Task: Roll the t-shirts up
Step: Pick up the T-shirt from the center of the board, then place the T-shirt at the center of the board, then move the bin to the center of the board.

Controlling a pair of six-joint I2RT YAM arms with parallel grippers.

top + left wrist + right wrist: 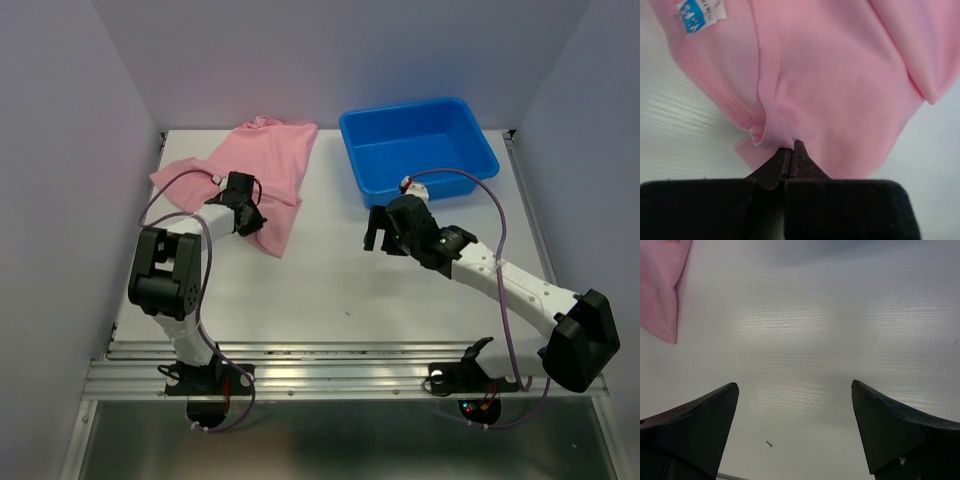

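**Top view:** The shirt (262, 165) lies rumpled at the far left of the table (340, 285), with a gap of bare surface between it and the bin (478, 150). The left gripper (250, 218) sits on the shirt's near edge. The right gripper (383, 232) hovers over bare table just in front of the bin's near left corner, well apart from the cloth.

**Left wrist view:** The jaws are pressed together on a small pinch of pink fabric beside a stitched hem (715, 92). The cloth puckers into folds where it is nipped. A label (701, 11) shows at the top left.

**Right wrist view:** The fingers (700, 415) are spread wide with nothing between them and only table below. One pink corner of the shirt shows at the top left.

**Handling:** The shirt looks thin, light and limp. It will likely drape and bunch rather than keep any shape, and slide easily over the smooth top. It is not fragile. A single pinch will probably drag it into a rope. The hem or the corners seem the better holds, one for each gripper, so the cloth can be pulled flat before it is rolled.
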